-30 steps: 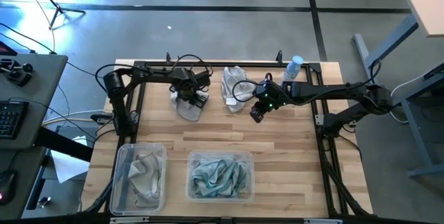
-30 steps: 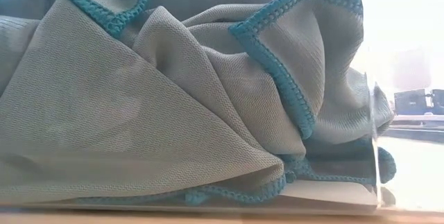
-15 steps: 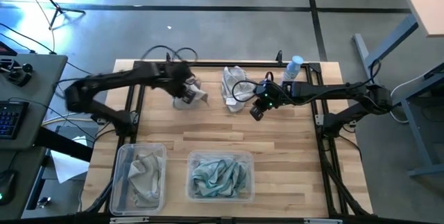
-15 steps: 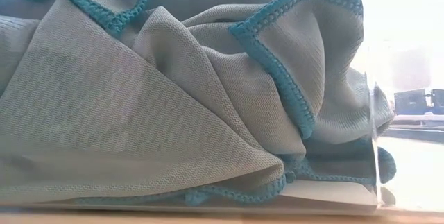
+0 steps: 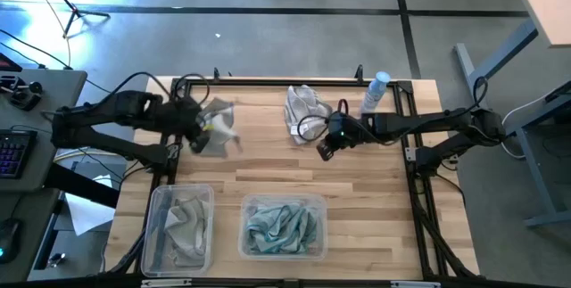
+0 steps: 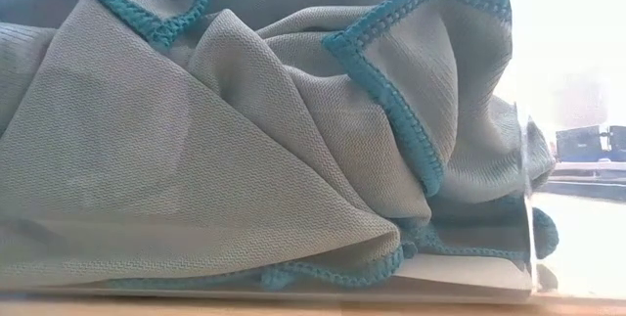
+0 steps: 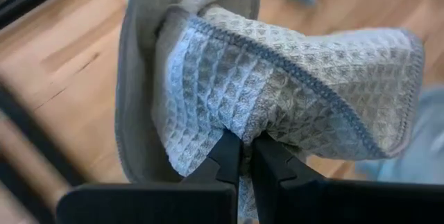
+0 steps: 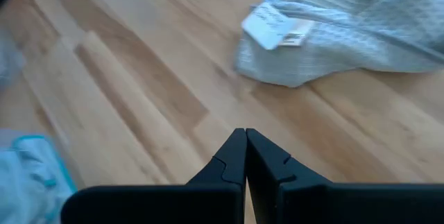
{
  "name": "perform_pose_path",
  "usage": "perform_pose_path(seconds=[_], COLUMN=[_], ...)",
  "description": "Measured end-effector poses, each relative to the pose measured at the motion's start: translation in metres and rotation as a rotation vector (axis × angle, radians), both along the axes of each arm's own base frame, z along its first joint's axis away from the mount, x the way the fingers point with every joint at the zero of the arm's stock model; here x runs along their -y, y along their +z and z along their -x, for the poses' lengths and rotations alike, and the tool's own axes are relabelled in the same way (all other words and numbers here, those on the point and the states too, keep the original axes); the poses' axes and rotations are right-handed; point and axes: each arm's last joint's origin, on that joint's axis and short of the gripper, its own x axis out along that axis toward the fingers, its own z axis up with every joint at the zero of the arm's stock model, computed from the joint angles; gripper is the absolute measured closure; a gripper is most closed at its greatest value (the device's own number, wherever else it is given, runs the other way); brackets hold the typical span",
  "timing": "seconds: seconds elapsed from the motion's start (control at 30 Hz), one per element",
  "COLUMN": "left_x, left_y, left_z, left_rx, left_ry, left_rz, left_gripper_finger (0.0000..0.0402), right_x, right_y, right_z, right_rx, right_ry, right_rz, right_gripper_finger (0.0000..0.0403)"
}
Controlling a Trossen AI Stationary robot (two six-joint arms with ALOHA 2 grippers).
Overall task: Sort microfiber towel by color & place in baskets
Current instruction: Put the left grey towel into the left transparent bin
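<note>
The left gripper [image 7: 244,156] pinches a fold of a grey waffle-weave towel [image 7: 291,92], soft, light and limp, above the table's [image 5: 268,176] left side; the right gripper [image 8: 244,156], fingers pressed together and empty, hovers beside another towel [image 5: 303,105] lying bunched.

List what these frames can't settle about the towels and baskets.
- Low view: the teal-edged towel pressed against the wider basket wall fills the picture; both arms are hidden.
- High view: towel count in the narrow basket is too small to tell.
- Left wrist view: the grey towel in the left hand hides the table beyond.
</note>
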Motion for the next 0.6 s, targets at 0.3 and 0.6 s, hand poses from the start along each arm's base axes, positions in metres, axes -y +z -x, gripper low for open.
perform_pose_path(seconds=[0.3,0.6], left_x=[0.055,0.115], left_y=[0.020,0.033], left_z=[0.004,0.015], left_rx=[-0.144,-0.136], left_ry=[-0.278,-0.498], left_rz=[0.003,0.137], left_gripper_finger=[0.0401,0.0401], right_x=[-0.041,-0.066], right_y=[0.003,0.004], right_z=[-0.005,-0.003], right_rx=[0.082,0.112], right_ry=[-0.071,-0.098], right_rz=[-0.030,-0.035], right_gripper_finger=[0.0403,0.0403])
